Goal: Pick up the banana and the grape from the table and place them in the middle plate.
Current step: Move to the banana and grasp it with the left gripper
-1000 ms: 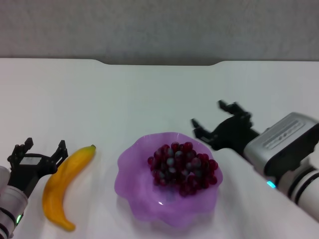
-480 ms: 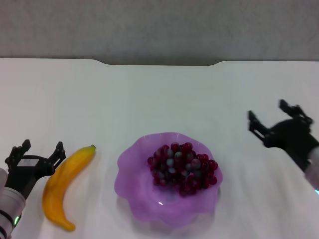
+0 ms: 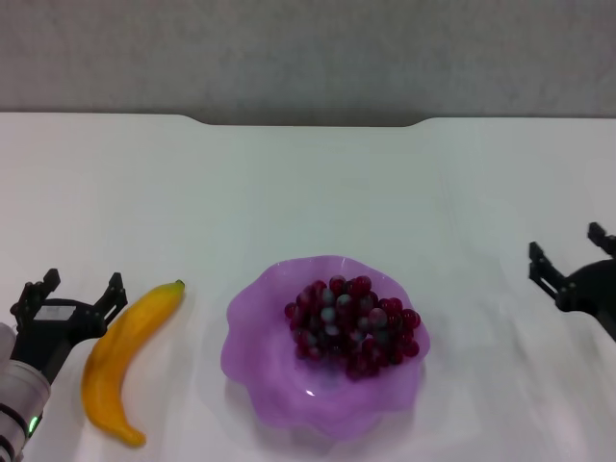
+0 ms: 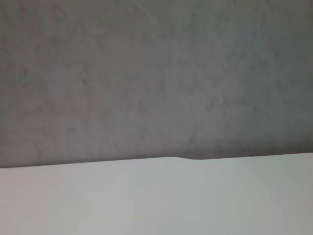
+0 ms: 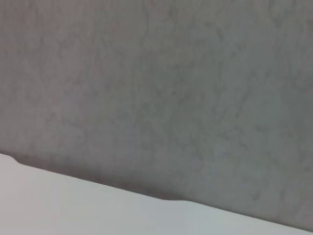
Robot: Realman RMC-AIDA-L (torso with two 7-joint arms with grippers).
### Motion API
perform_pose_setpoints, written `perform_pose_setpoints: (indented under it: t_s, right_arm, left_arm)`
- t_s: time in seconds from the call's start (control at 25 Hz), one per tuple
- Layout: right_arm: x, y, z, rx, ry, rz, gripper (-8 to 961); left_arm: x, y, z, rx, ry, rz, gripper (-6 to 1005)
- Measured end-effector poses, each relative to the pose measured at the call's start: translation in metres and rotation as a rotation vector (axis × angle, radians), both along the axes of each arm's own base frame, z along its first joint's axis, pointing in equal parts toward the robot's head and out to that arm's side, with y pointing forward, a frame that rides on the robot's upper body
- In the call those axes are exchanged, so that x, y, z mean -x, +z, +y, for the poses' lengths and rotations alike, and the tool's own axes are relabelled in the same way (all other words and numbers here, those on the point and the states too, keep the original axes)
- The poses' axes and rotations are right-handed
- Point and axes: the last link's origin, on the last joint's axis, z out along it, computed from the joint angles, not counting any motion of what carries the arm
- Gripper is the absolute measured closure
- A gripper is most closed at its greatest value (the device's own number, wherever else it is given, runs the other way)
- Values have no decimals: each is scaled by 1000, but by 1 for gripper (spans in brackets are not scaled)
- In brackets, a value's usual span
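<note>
The bunch of dark red-purple grapes (image 3: pixel 350 324) lies inside the translucent purple scalloped plate (image 3: pixel 252 332) at the front middle of the white table (image 3: pixel 308 192). The yellow-orange banana (image 3: pixel 125 358) lies on the table left of the plate, its greenish stem tip pointing toward the far right. My left gripper (image 3: pixel 75 293) is open and empty, just left of the banana. My right gripper (image 3: pixel 574 252) is open and empty at the right edge of the head view, well right of the plate. Both wrist views show only table and wall.
The grey wall (image 3: pixel 308 53) stands behind the table's notched far edge (image 3: pixel 308 122). That edge also shows in the left wrist view (image 4: pixel 176 158) and the right wrist view (image 5: pixel 166 197).
My right gripper has drawn back from beside the plate far to the right, its arm leaving the view. The left gripper has barely moved. The grapes and banana have stayed put.
</note>
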Motion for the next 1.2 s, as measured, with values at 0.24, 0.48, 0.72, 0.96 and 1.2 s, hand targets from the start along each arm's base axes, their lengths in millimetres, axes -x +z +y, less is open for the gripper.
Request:
perform_pose_setpoints:
  t_s: [0.24,0.48,0.72,0.96,1.2]
  right_arm:
    - [-20,5,-9,-17,6,-50,121]
    - [-32,8,-15,-17,-28,-52,121]
    - [-33,6,-12,3,-35,-69,121]
    - [-34,3,-10,28,-43,-82,120]
    - [-30,-1,-9,44,-27,-83,120]
  left_arm:
    - [-2,-1,1,2,-4,-11,131]
    - [-25,-6,12,43,-63,-74,131]
    - [-69,11,26,96,-117,-101,131]
    - [-109,17,36,253,-54,66,132]
    - [-109,21,37,460,41,63,132]
